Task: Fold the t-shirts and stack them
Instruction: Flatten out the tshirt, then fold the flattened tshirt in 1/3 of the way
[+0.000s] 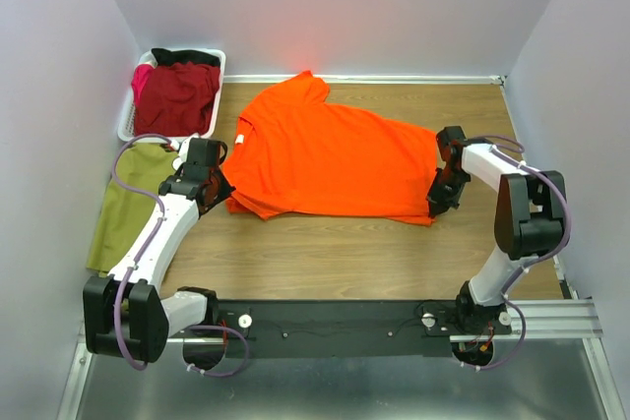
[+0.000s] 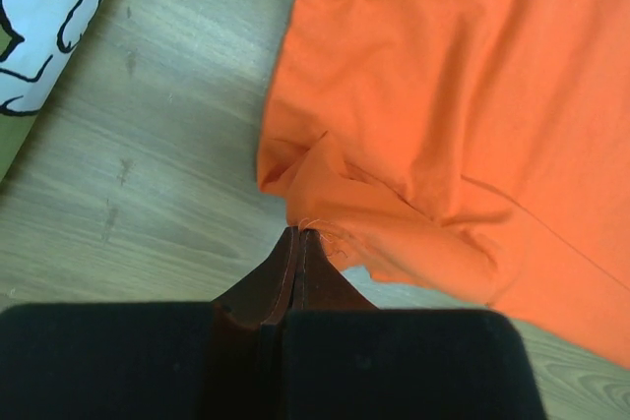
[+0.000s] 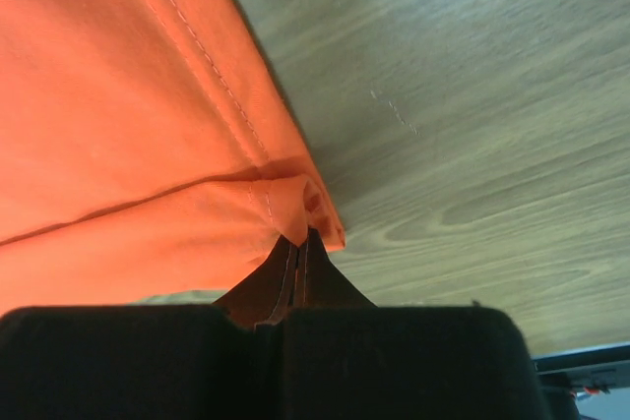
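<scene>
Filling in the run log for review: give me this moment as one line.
left tool: shut on orange t-shirt sleeve | right tool: shut on its hem corner | state: spread on table

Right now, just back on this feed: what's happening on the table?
Both arms hold the orange t-shirt, which lies spread on the wooden table. The left gripper is shut on its bunched sleeve edge near the collar end. The right gripper is shut on a hem corner at the other end. An olive green printed t-shirt lies at the left, and a dark red t-shirt sits in the white basket. Nothing is stacked yet.
</scene>
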Controlling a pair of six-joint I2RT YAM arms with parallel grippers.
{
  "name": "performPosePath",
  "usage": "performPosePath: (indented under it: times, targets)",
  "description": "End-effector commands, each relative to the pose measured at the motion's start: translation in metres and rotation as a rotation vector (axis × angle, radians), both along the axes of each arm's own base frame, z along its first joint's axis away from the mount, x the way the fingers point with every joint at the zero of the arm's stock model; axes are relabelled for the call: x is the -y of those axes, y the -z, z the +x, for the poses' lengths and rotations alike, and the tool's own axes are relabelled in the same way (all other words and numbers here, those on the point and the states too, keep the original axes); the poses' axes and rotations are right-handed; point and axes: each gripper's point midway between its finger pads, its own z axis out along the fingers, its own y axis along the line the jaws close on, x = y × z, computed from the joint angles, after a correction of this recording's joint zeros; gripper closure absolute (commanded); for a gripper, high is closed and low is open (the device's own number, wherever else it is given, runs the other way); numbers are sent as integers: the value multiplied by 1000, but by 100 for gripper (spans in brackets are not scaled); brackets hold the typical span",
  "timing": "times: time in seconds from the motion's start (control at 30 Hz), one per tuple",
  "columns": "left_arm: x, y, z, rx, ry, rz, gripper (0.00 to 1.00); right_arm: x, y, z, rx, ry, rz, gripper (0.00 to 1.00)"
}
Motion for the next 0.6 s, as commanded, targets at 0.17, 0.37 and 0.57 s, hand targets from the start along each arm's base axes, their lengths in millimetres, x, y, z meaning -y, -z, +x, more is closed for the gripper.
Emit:
performPosePath:
  times: [0.17, 0.37, 0.57]
  targets:
    - [-9, -4, -11, -5, -85, 19, 100, 1, -6, -14, -45, -2, 4, 99]
    - [-10, -7, -6, 9, -87, 34, 100, 7, -15, -11, -1, 8, -28, 99]
    - [-14, -17, 5, 49, -97, 60, 100, 13, -22, -2, 56, 30, -61, 99]
